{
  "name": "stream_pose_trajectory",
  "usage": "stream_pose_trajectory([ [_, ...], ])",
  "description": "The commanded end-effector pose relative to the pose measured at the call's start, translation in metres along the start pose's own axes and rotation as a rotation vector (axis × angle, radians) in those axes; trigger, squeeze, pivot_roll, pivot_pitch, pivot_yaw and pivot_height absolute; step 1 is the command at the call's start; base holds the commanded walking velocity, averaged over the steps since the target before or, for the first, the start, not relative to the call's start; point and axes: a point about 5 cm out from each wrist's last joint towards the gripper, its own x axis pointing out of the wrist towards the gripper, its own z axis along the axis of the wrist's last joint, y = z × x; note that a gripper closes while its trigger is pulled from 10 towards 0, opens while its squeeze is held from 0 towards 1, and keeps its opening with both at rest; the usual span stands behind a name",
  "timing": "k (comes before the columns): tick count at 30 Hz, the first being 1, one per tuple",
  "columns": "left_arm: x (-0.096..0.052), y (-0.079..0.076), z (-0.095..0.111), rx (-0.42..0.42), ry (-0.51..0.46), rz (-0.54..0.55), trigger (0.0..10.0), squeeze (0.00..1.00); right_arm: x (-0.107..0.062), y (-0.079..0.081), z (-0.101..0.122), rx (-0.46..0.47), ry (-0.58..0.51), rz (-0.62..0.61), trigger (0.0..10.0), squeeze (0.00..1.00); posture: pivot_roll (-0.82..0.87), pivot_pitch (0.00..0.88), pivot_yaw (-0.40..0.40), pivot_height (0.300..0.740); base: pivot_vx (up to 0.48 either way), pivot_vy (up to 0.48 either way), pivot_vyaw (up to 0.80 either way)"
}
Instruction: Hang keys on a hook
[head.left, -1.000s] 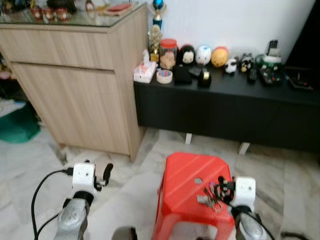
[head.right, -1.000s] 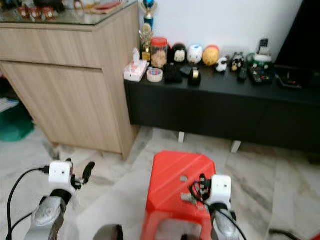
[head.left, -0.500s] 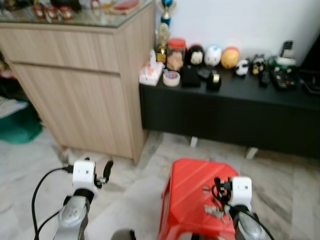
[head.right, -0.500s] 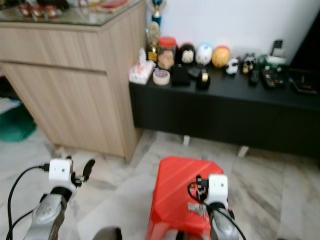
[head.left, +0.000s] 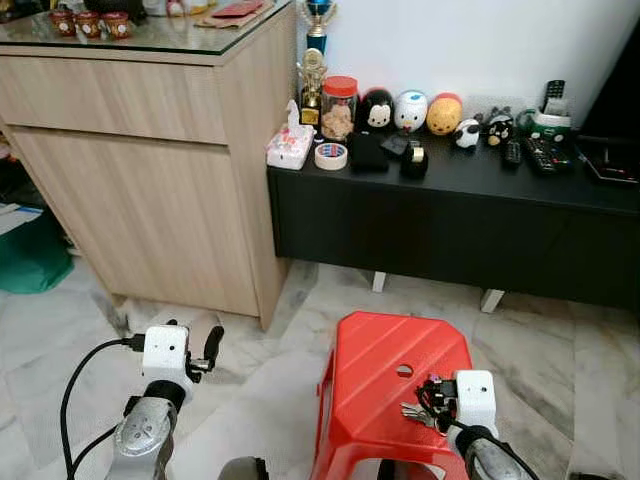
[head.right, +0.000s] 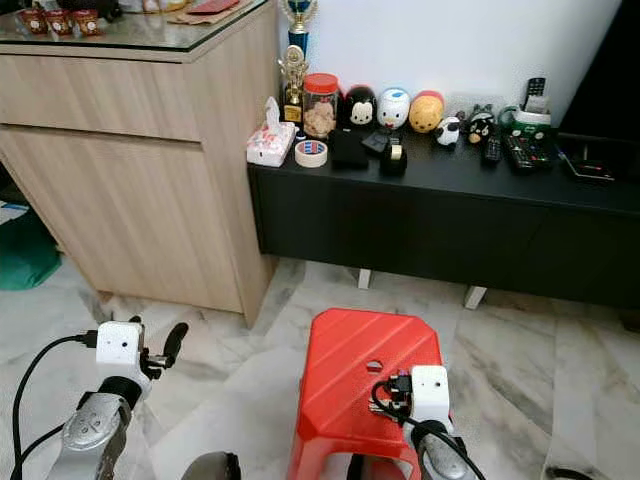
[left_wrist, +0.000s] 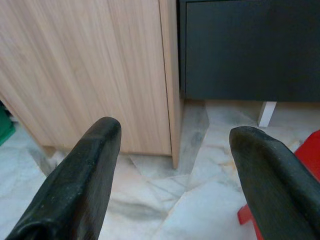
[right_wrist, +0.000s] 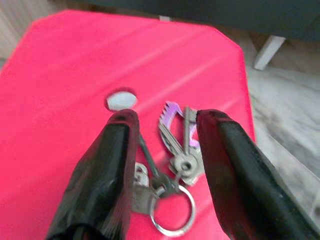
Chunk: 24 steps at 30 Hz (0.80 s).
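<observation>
A bunch of silver keys (right_wrist: 176, 159) with a purple clip and a split ring lies on the top of a red plastic stool (head.left: 380, 370), just in front of its round hole (right_wrist: 121, 99). My right gripper (right_wrist: 167, 117) hovers low over the stool, open, with one black finger on each side of the keys (head.left: 414, 410). The fingers do not pinch them. My left gripper (left_wrist: 175, 135) is held out to the left of the stool above the marble floor, open and holding nothing, and faces the wooden cabinet (head.left: 150, 170).
A black low bench (head.left: 470, 215) stands along the white wall with toy figures, a jar, a tape roll (head.left: 330, 155), a tissue box and remotes on it. The tall wooden cabinet has a glass top. A green bin (head.left: 30, 255) sits far left. Open marble floor surrounds the stool.
The head views swayed sideways and came back, blurred then and sharp now. My right gripper has come down toward the stool, still at the keys. The left arm is unchanged.
</observation>
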Motion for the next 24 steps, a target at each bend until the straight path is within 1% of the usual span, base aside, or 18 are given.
stream_pose_trajectory([
  [1,0.0,-0.001,-0.003,-0.008,0.011,-0.003,10.0,0.0,0.003,-0.003,0.003,0.001,0.005,-0.028,10.0,0.0,0.05,0.0,-0.045,0.61,0.0,0.0,0.0],
  [4,0.0,-0.002,-0.003,-0.009,0.013,-0.007,10.0,0.0,0.003,-0.004,0.005,0.0,-0.01,-0.023,10.0,0.0,0.04,0.0,-0.048,0.59,0.0,0.0,0.0],
  [7,0.0,-0.003,-0.003,-0.01,0.01,-0.01,10.0,0.0,0.003,-0.004,0.006,-0.021,-0.016,-0.018,10.0,0.0,0.05,0.0,-0.055,0.59,0.0,0.0,0.0],
  [13,-0.004,-0.005,-0.006,-0.014,0.013,-0.005,10.0,0.0,0.002,0.0,0.004,-0.023,-0.009,0.02,10.0,0.0,0.05,0.0,-0.063,0.59,0.0,0.0,0.0],
  [17,-0.006,-0.006,-0.007,-0.015,0.015,-0.007,10.0,0.0,0.004,0.006,0.002,-0.046,0.031,0.111,10.0,0.0,0.04,0.0,-0.061,0.59,0.0,0.0,0.0],
  [18,-0.006,-0.007,-0.007,-0.015,0.015,-0.009,10.0,0.0,0.005,0.008,0.004,-0.079,0.029,0.142,10.0,0.0,0.04,0.0,-0.061,0.59,0.0,0.0,0.0],
  [20,-0.006,-0.007,-0.007,-0.014,0.017,-0.012,10.0,0.0,0.007,0.009,0.006,-0.108,0.036,0.181,10.0,0.0,0.04,0.0,-0.061,0.59,0.0,0.0,0.0],
  [24,-0.006,-0.006,-0.006,-0.011,0.016,-0.013,10.0,0.0,0.011,0.01,0.01,-0.137,0.059,0.242,10.0,0.0,0.05,0.0,-0.061,0.59,0.0,0.0,0.0],
])
